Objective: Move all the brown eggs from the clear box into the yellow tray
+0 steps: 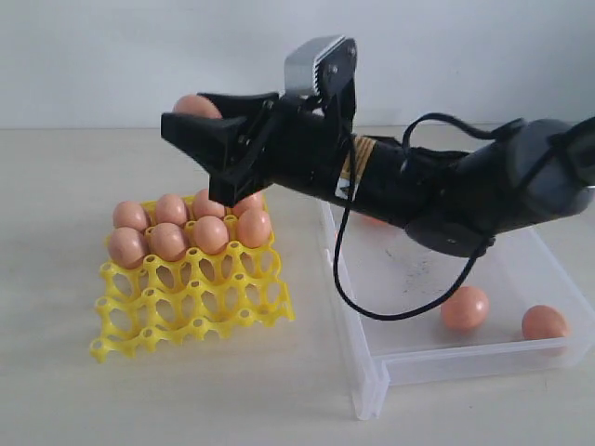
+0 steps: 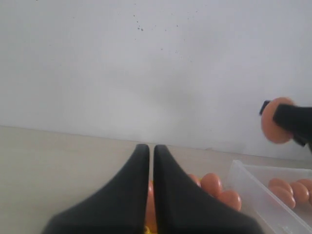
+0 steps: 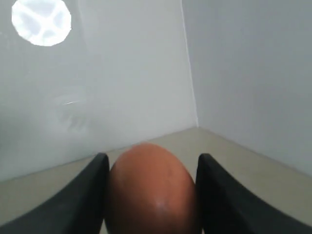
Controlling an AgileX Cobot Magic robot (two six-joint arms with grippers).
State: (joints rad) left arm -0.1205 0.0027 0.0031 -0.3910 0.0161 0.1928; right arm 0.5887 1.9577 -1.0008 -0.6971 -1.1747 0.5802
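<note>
In the exterior view my right gripper (image 1: 197, 113) reaches across from the right and hangs above the far edge of the yellow tray (image 1: 195, 307), shut on a brown egg (image 1: 192, 103). The right wrist view shows that egg (image 3: 151, 190) pinched between both fingers (image 3: 90, 195). Several brown eggs (image 1: 167, 240) fill the tray's two far rows; its near rows hold none. The clear box (image 1: 372, 372) at the right holds two eggs (image 1: 464, 308) in plain sight and one partly hidden under the arm. My left gripper (image 2: 147, 146) is shut and empty, and out of the exterior view.
The left wrist view looks over the tray's eggs (image 2: 212, 184) to the clear box's wall (image 2: 243, 180), with more eggs (image 2: 292, 191) inside it. A black cable (image 1: 372, 307) loops from the right arm down over the box. A pale wall stands behind the table.
</note>
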